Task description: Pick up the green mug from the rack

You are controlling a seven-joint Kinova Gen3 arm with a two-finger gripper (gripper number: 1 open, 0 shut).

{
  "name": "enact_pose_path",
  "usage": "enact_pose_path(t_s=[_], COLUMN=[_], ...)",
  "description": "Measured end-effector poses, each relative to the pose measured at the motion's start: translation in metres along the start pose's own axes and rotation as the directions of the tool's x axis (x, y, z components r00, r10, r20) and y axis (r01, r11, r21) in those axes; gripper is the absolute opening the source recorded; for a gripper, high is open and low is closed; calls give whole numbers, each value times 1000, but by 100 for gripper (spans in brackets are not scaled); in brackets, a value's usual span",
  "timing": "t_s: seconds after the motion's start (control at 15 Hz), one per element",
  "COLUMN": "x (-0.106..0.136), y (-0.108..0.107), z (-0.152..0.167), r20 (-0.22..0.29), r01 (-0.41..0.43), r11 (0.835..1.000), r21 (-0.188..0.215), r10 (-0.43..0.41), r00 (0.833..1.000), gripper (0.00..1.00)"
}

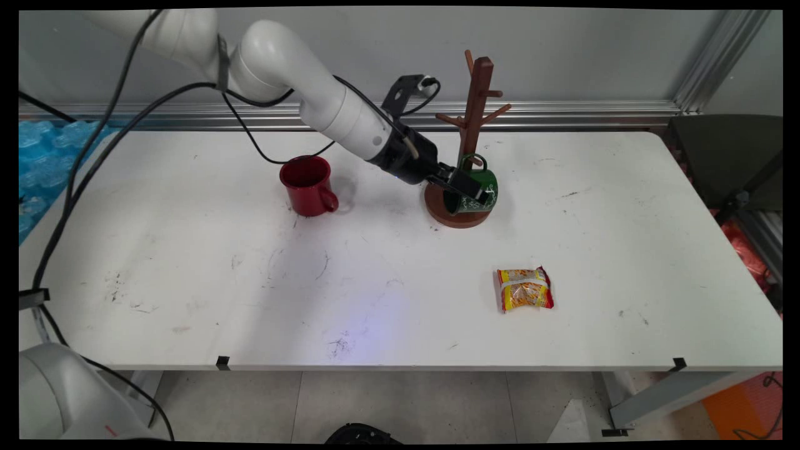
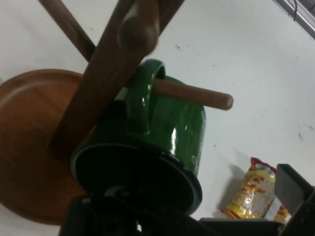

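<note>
Currently the jaws (image 1: 465,185) are open at the green mug (image 1: 482,187), not gripping it. The mug is lying tilted against the wooden mug tree (image 1: 473,112), its handle (image 2: 142,93) looped over a low peg (image 2: 197,94), just above the tree's base. Left of the tree a red mug (image 1: 307,185) is standing; a snack packet (image 1: 525,289) is lying nearer the counter (image 1: 400,281) front edge, well apart.

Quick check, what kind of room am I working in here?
Most likely a lab or test bench, not a kitchen: a scuffed white table against a bare wall with an aluminium rail, with only a mug tree, two mugs and a snack packet on it.
</note>
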State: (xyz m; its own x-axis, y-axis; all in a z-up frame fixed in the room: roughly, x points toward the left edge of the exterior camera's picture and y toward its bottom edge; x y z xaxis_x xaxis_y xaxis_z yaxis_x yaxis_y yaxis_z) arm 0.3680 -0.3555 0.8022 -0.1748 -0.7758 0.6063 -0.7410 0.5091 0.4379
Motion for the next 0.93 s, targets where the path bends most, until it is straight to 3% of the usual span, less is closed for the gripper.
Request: enact_pose_path(t_s=[0.47, 0.53, 0.93], x=[0, 0, -2], y=[0, 0, -1], z=[18, 19, 23], r20=[-9, -10, -8], r01=[29, 30, 26], r11=[999, 999, 999], r21=[-17, -19, -25], r10=[-29, -30, -26], r00=[1000, 999, 1000], gripper=[100, 0, 0])
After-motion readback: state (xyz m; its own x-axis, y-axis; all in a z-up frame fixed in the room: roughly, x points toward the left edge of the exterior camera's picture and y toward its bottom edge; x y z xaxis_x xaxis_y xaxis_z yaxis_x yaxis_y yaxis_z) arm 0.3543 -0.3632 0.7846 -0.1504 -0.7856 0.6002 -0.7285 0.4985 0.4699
